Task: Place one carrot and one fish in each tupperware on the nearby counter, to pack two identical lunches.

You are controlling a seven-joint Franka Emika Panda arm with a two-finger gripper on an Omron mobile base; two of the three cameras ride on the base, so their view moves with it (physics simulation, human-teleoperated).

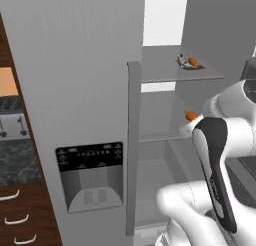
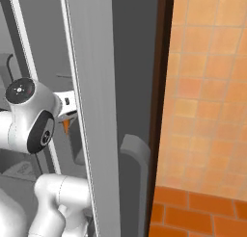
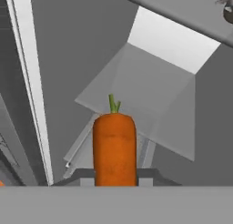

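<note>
An orange carrot (image 3: pixel 114 145) with a short green top stands upright between my fingertips, and my gripper (image 3: pixel 114 176) is shut on it. The same carrot (image 1: pixel 190 115) shows at the end of my arm, inside the open fridge above its middle shelf, and again as an orange tip (image 2: pixel 66 125) beside the fridge door. On the upper fridge shelf lie a second carrot (image 1: pixel 193 63) and a small pale fish (image 1: pixel 182 61), side by side. The dark marbled counter (image 1: pixel 17 162) is far to the left. The tupperware is out of view.
The open grey fridge door (image 1: pixel 133 145) stands edge-on right of my arm. A dispenser panel (image 1: pixel 90 175) sits in the fridge front. A silver toaster (image 1: pixel 11 126) stands on the counter above wood drawers (image 1: pixel 20 217). An orange tiled wall (image 2: pixel 207 101) rises on the right.
</note>
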